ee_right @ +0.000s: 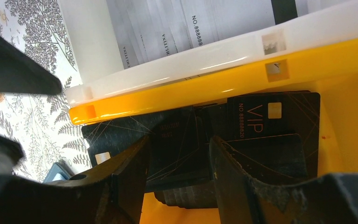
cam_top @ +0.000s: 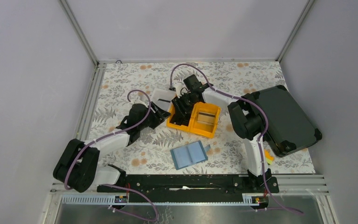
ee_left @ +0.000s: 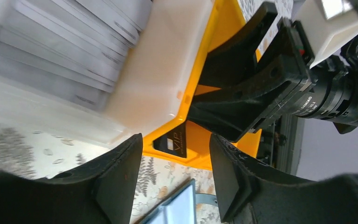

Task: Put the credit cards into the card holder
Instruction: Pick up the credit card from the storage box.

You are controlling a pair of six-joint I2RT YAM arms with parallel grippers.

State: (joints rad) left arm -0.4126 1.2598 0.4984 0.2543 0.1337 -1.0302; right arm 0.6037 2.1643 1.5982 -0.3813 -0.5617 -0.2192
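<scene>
An orange bin [cam_top: 204, 130] sits in the middle of the floral-printed surface [cam_top: 233, 77], with a white bin [cam_top: 162, 96] touching its far-left side. A large black hard case [cam_top: 286, 119] lies tilted at the right.

Top view high, looking down; 2 wrist views close, sharing orange bin [ee_right: 214, 88].

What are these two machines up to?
They're meant to put credit cards into the blue card holder, which lies open on the table. The right arm has its jaws open over the black ones in the orange bin, gripping none. The left arm hovers near the white bin, jaws open and empty.
</scene>
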